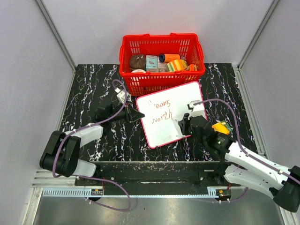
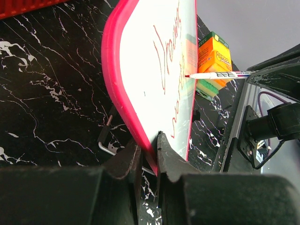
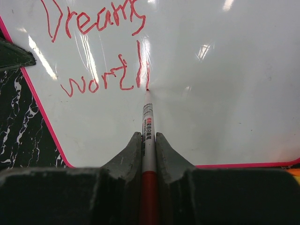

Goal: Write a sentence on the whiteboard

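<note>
**Two words down, slip risk**

The sentence (image 3: pixel 123 70) reads "Dreams worth" on the whiteboard (image 1: pixel 171 112), on the counter (image 1: pixel 93 84). My left end effector (image 2: pixel 150 150) pinches its rim. My right end effector (image 3: pixel 148 138) pinches the marker (image 3: pixel 147 112), tip touching. Pushing hard could slide the board, skewing letters.

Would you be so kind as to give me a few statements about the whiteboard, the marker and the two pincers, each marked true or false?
1. The left pincer clamps the rim of the whiteboard. True.
2. The marker lies loose on the table. False: the right pincer holds it, with its tip on the board.
3. The sentence is written in red, in two lines. True.
4. The red basket is empty. False: it holds several items.
</note>
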